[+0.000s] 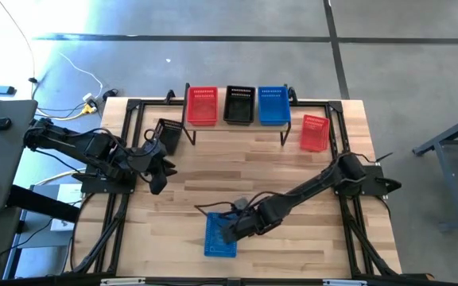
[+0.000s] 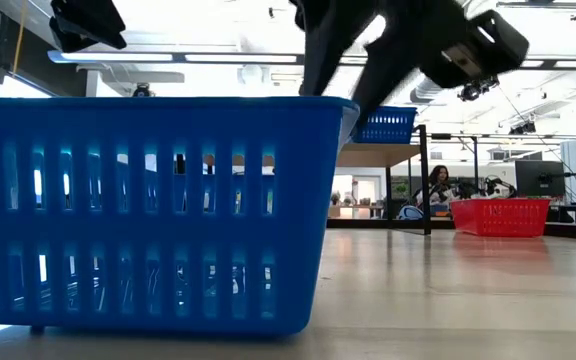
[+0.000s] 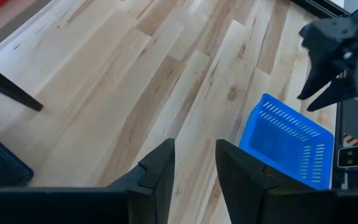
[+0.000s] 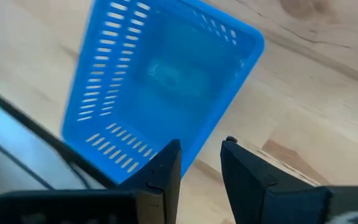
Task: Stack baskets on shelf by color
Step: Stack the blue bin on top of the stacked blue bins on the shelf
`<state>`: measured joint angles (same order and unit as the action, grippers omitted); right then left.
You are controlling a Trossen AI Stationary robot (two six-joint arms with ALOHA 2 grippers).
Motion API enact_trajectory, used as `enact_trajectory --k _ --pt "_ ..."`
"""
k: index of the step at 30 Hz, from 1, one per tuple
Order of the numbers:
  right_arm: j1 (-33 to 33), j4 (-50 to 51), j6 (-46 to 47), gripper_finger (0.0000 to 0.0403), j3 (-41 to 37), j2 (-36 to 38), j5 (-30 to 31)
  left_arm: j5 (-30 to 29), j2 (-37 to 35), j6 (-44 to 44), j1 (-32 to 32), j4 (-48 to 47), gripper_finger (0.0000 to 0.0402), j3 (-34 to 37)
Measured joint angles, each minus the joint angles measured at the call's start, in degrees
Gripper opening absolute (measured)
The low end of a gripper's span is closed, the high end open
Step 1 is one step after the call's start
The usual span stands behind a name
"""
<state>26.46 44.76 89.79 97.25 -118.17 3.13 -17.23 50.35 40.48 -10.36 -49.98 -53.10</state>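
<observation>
- High view, nearest edge: a loose blue basket (image 1: 220,236) sits on the table (image 1: 308,238) at about 6 o'clock, open side up. The right claw (image 1: 227,231) hovers just above its upper rim, fingers a narrow gap apart and holding nothing; the right wrist view shows them over the basket's near wall.
- At about 9 o'clock the left claw (image 1: 159,173) waits over bare wood, narrowly parted and empty. A black basket (image 1: 168,135) stands just beyond it, off the shelf.
- At about 2 o'clock a red basket (image 1: 314,133) lies on the table beside the shelf leg.
- Farthest, at 12 o'clock, the shelf (image 1: 237,125) carries one red, one black and one blue basket in a row.
- By my judgement the three colour places are begun; three baskets are left to stack, the blue one apparently next.
</observation>
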Motion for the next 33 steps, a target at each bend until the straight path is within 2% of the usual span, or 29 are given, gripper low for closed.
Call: enact_trajectory --k 14,17,22,33 --pt "0.35 -2.94 0.25 0.0096 0.0 -6.03 -1.82 -0.52 0.0 0.08 0.01 0.02 0.0106 0.0" --pt "0.35 -3.02 0.24 0.0076 0.0 -6.12 -2.18 -0.53 0.0 0.07 0.01 0.02 0.0106 0.0" --pt "0.33 -2.87 -1.31 0.001 0.0 -6.12 -2.14 -0.55 0.0 0.08 0.01 0.02 0.0106 0.0" --pt "0.22 1.43 -6.13 0.0003 1.32 -5.0 0.08 -0.53 0.0 -0.03 0.01 -0.02 0.0106 0.0"
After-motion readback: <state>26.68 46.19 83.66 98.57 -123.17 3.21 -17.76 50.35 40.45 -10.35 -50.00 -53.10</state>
